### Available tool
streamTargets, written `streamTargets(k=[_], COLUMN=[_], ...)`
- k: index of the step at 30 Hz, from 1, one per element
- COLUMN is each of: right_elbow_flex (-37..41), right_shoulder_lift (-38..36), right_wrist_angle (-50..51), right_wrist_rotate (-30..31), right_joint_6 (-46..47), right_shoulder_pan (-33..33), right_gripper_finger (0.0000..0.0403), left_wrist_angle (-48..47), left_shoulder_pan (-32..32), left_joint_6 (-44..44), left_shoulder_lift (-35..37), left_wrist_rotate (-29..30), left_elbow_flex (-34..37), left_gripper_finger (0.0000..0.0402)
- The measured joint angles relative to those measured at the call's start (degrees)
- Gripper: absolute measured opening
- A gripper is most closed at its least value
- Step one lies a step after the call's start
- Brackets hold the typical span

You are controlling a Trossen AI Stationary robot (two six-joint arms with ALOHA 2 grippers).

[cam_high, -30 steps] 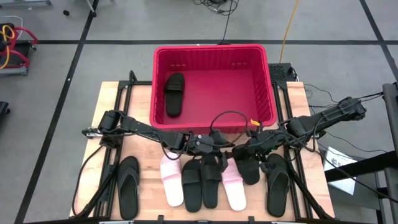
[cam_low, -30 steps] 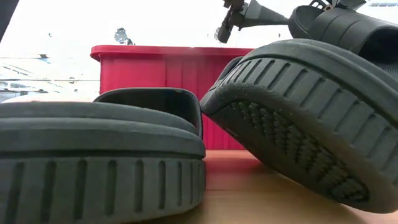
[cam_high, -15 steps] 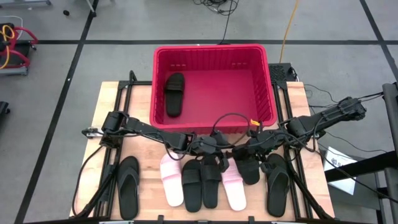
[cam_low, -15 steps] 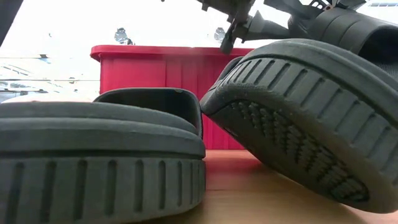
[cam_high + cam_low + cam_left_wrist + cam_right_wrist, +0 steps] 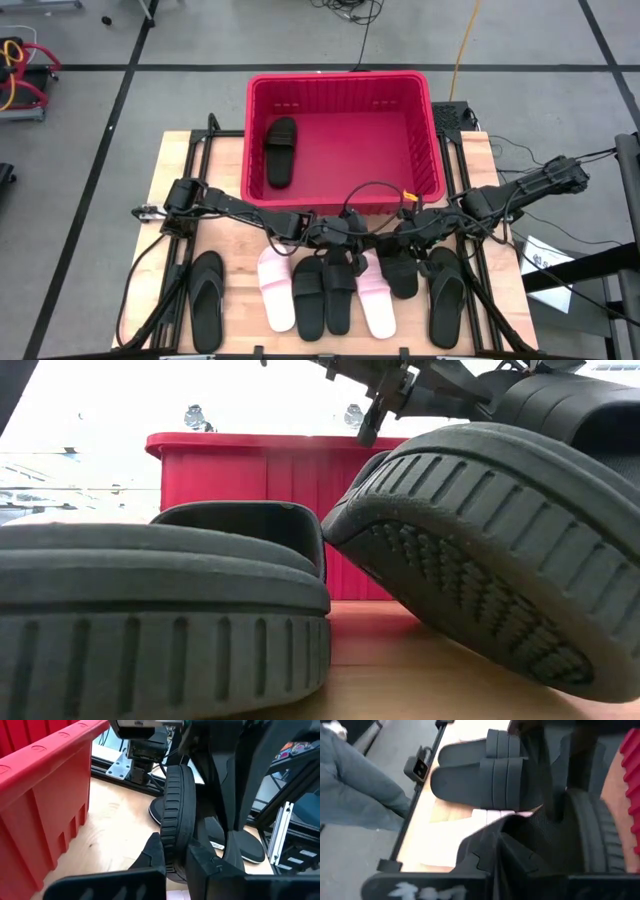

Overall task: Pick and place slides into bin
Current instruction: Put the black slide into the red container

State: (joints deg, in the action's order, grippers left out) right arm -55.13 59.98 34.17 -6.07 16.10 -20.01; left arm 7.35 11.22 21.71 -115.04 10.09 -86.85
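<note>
The red bin (image 5: 340,135) sits at the far middle of the table (image 5: 180,160), and one black slide (image 5: 281,150) already lies inside it by its left wall. In front of the bin's near wall the rest of the slides lie in a row: a black flip-flop (image 5: 206,298) far to the left, a pink slide (image 5: 275,290), two black slides (image 5: 323,295) side by side, a second pink slide (image 5: 377,300), and another black flip-flop (image 5: 446,298) at the right end. Both arms reach in to meet just in front of the bin's near wall. The right gripper (image 5: 392,245) is clamped on a black slide (image 5: 401,268), holding it on edge and raised off the table; in the left wrist view that slide (image 5: 176,817) stands upright with its ribbed sole rim showing, just beside the bin's wall (image 5: 45,795). The left gripper (image 5: 345,240) hangs close beside it, above the two black slides, with its fingers (image 5: 200,865) shut at the raised slide's lower edge; whether they touch it I cannot tell. In the low view, two black soles (image 5: 470,550) fill the foreground with the bin (image 5: 260,470) behind them.
</note>
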Motion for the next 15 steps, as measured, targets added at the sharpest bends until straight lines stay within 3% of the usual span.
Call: streamTargets(k=[11,15], right_elbow_flex=[-0.09,-0.09], right_shoulder_lift=[-1.42,-3.72], right_wrist_angle=[-3.28,-8.31], right_wrist_rotate=[-2.67,-3.43], right_joint_6=[2.38,6.25], right_shoulder_pan=[0.01,0.00], right_gripper_finger=[0.0120,0.0133], left_wrist_angle=[-0.84,-2.90], left_shoulder_pan=[0.02,0.04], left_joint_6=[-0.21,-0.42], left_shoulder_lift=[0.58,3.16], left_wrist_rotate=[-0.15,-0.13], left_elbow_flex=[0.00,0.02], left_gripper_finger=[0.0017,0.0017])
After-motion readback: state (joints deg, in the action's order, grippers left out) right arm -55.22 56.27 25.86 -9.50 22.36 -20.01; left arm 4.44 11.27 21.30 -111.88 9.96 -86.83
